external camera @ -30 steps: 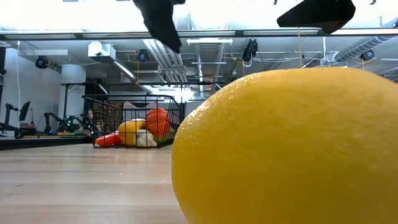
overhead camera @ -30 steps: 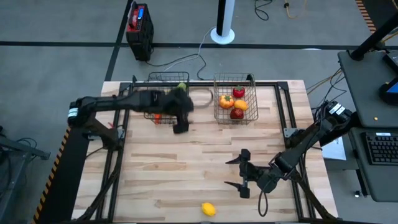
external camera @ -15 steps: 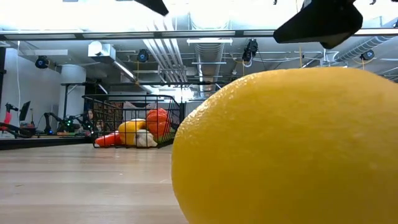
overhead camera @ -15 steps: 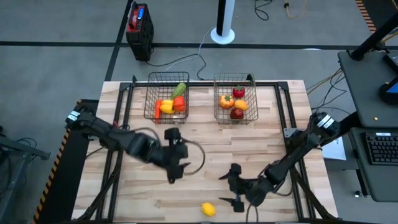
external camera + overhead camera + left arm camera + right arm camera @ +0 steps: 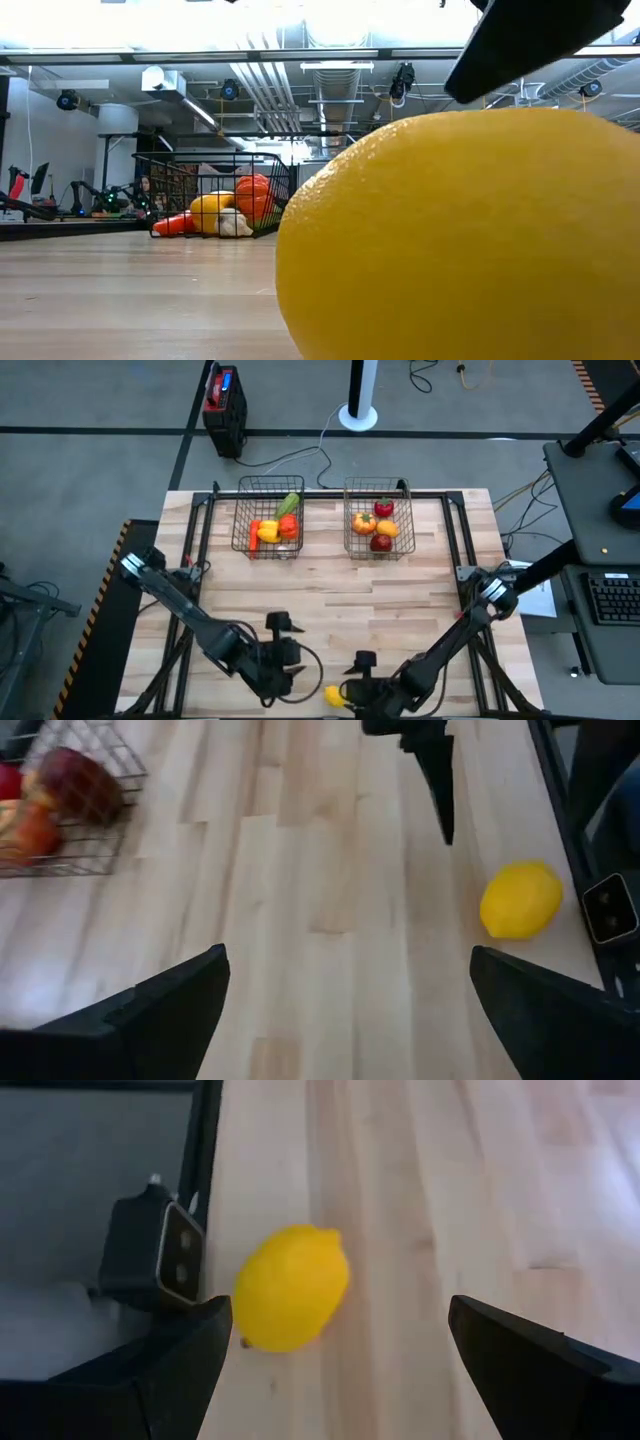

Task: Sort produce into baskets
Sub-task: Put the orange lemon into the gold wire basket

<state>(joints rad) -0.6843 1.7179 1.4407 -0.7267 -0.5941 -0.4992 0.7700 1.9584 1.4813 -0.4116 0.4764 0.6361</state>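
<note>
Yellow lemon [image 5: 335,696] lies alone at the table's [image 5: 400,600] near edge, between both arms. Right gripper [image 5: 352,682] hangs just beside it, jaws wide, holding nothing. Left gripper [image 5: 283,650] is near its other side, also wide and empty. 2 baskets [image 5: 268,518] [image 5: 378,518] at the far edge hold the other produce.

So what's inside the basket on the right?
The right basket holds a round orange-red fruit, a red apple, an orange and a dark red apple. Anything underneath them is hidden.
</note>
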